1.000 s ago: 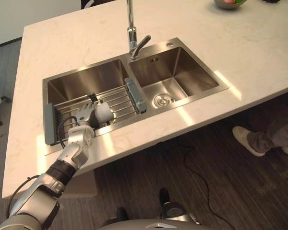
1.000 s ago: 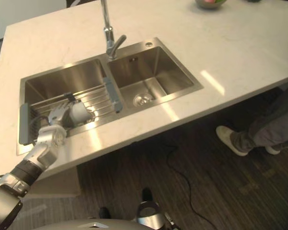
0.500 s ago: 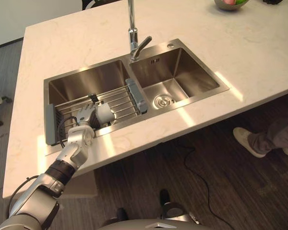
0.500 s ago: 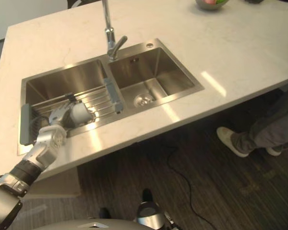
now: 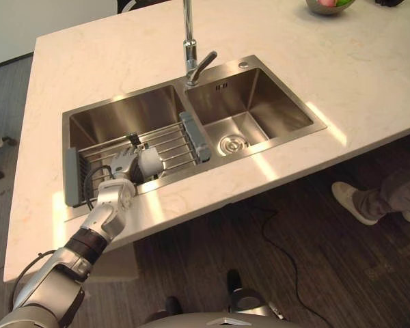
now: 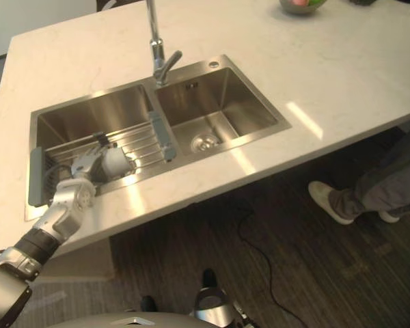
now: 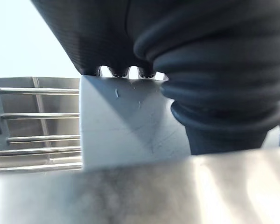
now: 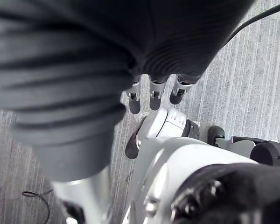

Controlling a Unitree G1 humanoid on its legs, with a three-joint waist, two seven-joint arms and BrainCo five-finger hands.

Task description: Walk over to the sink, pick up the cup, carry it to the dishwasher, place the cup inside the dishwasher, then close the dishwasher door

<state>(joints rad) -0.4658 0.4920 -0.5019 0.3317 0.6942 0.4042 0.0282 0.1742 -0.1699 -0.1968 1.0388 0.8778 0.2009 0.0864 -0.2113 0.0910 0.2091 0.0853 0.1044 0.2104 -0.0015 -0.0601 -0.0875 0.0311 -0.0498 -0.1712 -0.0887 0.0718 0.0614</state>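
left hand (image 5: pixel 123 164) extended forward | right hand (image 8: pixel 152 94) hanging, fingers relaxed

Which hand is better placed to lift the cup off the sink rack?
Left. The left hand is at the cup on the rack, its fingers spread open; the right hand hangs open above the floor.

Pale counter (image 5: pixel 109 61) carries a double sink (image 5: pixel 273 102) and bowl (image 5: pixel 326 5).

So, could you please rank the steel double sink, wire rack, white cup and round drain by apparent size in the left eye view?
1. Steel double sink
2. Wire rack with grey ends
3. White cup and round drain: about alike, not ranked.
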